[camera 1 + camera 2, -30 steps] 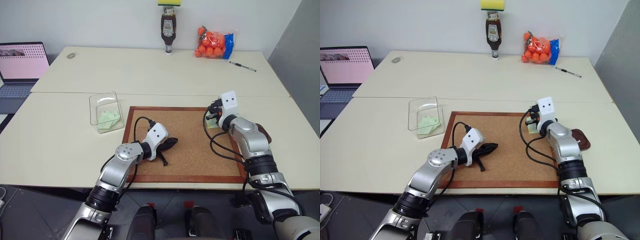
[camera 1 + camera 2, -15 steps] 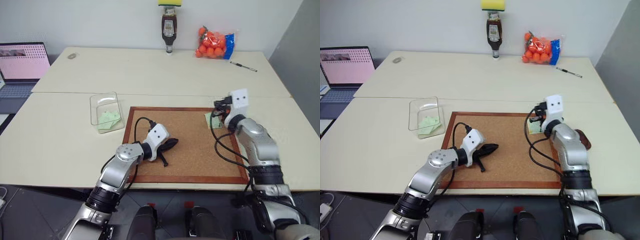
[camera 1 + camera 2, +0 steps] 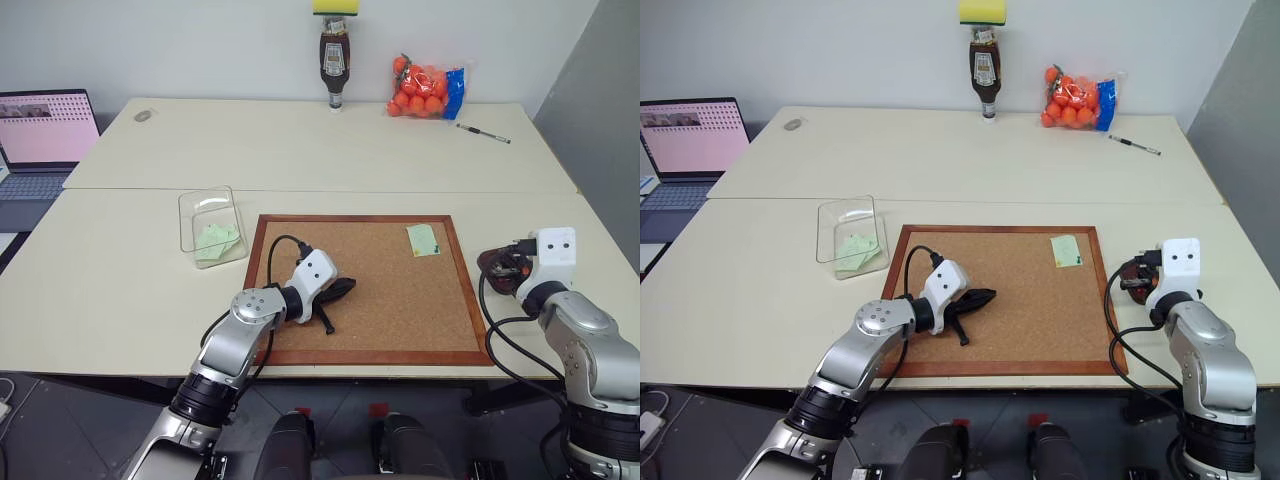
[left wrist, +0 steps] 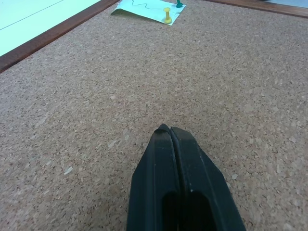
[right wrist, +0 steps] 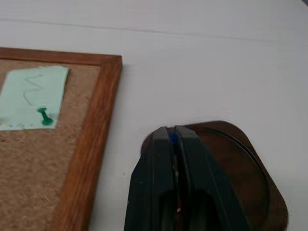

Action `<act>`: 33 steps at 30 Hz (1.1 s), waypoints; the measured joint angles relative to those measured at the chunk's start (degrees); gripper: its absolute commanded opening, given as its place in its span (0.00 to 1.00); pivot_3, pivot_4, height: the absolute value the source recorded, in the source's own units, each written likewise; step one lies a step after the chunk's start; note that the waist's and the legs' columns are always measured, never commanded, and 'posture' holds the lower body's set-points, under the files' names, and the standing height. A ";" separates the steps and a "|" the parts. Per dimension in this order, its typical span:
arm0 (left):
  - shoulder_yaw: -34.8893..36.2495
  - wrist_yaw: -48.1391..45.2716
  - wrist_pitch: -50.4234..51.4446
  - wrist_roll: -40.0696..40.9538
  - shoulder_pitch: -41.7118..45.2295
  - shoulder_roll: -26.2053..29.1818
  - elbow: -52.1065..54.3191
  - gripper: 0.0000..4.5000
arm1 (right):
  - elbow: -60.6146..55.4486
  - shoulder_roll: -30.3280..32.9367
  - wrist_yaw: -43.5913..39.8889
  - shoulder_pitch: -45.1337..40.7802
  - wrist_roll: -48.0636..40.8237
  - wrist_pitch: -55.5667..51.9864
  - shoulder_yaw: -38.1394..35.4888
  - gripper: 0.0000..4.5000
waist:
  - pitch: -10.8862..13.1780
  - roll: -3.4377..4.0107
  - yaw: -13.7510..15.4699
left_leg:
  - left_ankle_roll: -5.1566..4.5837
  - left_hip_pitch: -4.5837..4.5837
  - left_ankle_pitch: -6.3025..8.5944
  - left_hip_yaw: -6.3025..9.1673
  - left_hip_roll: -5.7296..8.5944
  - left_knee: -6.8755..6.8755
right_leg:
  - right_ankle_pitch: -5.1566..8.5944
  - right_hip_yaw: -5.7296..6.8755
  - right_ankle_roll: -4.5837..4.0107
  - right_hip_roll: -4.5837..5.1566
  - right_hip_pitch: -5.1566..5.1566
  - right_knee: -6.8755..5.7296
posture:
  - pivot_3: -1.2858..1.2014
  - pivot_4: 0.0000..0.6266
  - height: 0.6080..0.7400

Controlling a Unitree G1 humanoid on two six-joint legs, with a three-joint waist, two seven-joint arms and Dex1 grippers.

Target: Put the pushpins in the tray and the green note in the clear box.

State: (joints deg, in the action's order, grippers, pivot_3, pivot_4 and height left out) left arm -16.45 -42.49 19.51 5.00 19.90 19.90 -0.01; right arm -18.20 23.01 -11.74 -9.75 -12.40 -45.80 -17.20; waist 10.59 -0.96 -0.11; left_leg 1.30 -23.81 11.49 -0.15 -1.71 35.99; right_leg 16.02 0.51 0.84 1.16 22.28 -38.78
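Note:
A pale-green note (image 3: 423, 240) lies on the cork board's far right corner, with a green pushpin (image 5: 44, 117) and a yellow pushpin (image 4: 167, 14) stuck in it. The dark reddish-brown tray (image 5: 240, 178) sits on the table just right of the board. My right gripper (image 5: 172, 132) hangs over the tray's far-left edge, shut, with a blue pushpin sliver between its tips. My left gripper (image 4: 170, 130) rests shut and empty on the board's middle (image 3: 340, 290). The clear box (image 3: 212, 225) stands left of the board and holds a pale-green paper (image 3: 216, 240).
The wood-framed cork board (image 3: 300, 350) lies at the table's front. At the back stand a sauce bottle topped with a yellow sponge (image 3: 334, 60), a bag of oranges (image 3: 425, 85) and a pen (image 3: 483, 133). A laptop (image 3: 40, 130) sits far left.
My right gripper has left the green note and swung right and back toward me, still moving over the tray. The left arm has kept still.

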 measured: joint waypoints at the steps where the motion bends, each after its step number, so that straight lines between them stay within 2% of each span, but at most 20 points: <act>1: -0.11 -0.18 -0.09 0.00 0.09 -0.01 -0.07 0.00 | 0.99 0.31 0.19 0.00 0.14 0.05 -0.07 0.01 | 0.00 0.00 0.00 | 0.00 -0.01 0.00 0.00 0.01 0.00 | 0.00 0.00 0.00 0.00 0.00 0.01 | 0.52 0.24 1.00; 3: -0.13 -0.51 -0.25 0.00 0.18 -0.01 -0.17 0.00 | 3.30 0.78 0.54 -0.34 0.43 0.33 -0.12 0.01 | 0.00 0.00 0.03 | 0.00 -0.04 0.00 -0.02 0.02 -0.01 | 0.00 0.00 0.00 0.00 0.00 0.05 | 0.52 0.24 1.00; 5: -0.15 -0.71 -0.39 0.00 0.25 -0.01 -0.30 0.00 | 5.29 1.01 0.62 -0.89 0.55 0.62 -0.15 0.11 | 0.00 0.00 0.04 | 0.00 -0.04 0.00 -0.03 0.03 -0.02 | 0.00 0.00 0.00 0.00 0.00 0.08 | 0.52 0.24 1.00; 6: -0.17 -0.73 -0.49 0.00 0.25 -0.02 -0.36 0.00 | 6.18 1.09 0.65 -1.21 0.66 0.86 -0.15 0.11 | 0.00 0.00 0.06 | 0.00 -0.05 0.00 -0.03 0.03 -0.02 | 0.00 0.01 0.00 0.00 0.00 0.08 | 0.52 0.24 1.00; 7: -0.19 -0.73 -0.64 -0.01 0.25 -0.01 -0.41 0.00 | 6.96 1.19 0.72 -1.59 0.90 1.13 -0.15 0.20 | 0.00 0.00 0.08 | 0.00 -0.05 0.00 -0.04 0.03 -0.02 | 0.00 0.02 0.00 0.00 0.00 0.08 | 0.52 0.24 1.00; 12: -0.20 -0.72 -1.04 -0.28 0.09 -0.02 -0.40 0.00 | 8.64 1.56 1.10 -2.74 1.13 1.70 -0.25 0.41 | 0.00 0.00 0.08 | 0.00 -0.05 0.00 -0.04 0.02 -0.02 | 0.01 0.02 0.00 0.00 0.00 0.08 | 0.52 0.24 1.00; 18: -0.20 -0.69 -1.05 -0.35 -0.03 -0.05 -0.25 0.00 | 8.28 1.54 1.79 -2.81 0.69 1.70 -1.14 0.41 | 0.00 0.00 0.08 | 0.00 -0.06 0.00 -0.03 0.02 -0.02 | 0.01 0.00 0.01 0.00 0.00 0.10 | 0.52 0.24 1.00; 24: -0.20 -0.67 -1.06 -0.44 -0.03 -0.06 -0.28 0.00 | 0.49 1.16 0.15 -2.29 -2.53 1.71 -1.87 0.41 | -0.01 0.02 0.08 | 0.00 -0.06 0.00 0.00 0.01 -0.03 | 0.01 0.04 0.01 -0.01 0.00 0.10 | 0.52 0.24 1.00; 29: -0.20 -0.66 -1.06 -0.60 0.07 -0.07 -0.35 0.00 | -2.82 0.93 -2.63 -2.01 -2.27 3.92 4.84 0.41 | -0.02 0.01 0.04 | 0.00 -0.05 0.00 0.02 0.00 -0.02 | 0.01 0.02 0.02 -0.01 0.00 0.12 | 0.52 0.24 1.00; 33: -0.21 -0.75 -1.06 -0.60 0.24 -0.01 -0.49 0.00 | 1.29 -0.31 -2.93 -4.58 0.20 6.72 10.97 0.41 | -0.02 0.01 0.02 | 0.00 -0.04 0.00 0.00 0.00 -0.01 | 0.00 0.04 0.03 -0.01 0.00 0.12 | 0.52 0.24 1.00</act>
State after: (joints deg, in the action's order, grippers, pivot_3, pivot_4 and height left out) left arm -16.66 -43.24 18.46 4.39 20.14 19.89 -0.50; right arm -16.91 22.70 -14.66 -14.33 -12.20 -39.08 -6.23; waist 10.57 -0.95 -0.10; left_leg 1.29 -23.85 11.49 -0.15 -1.70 35.98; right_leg 16.02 0.55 0.87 1.15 22.29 -38.66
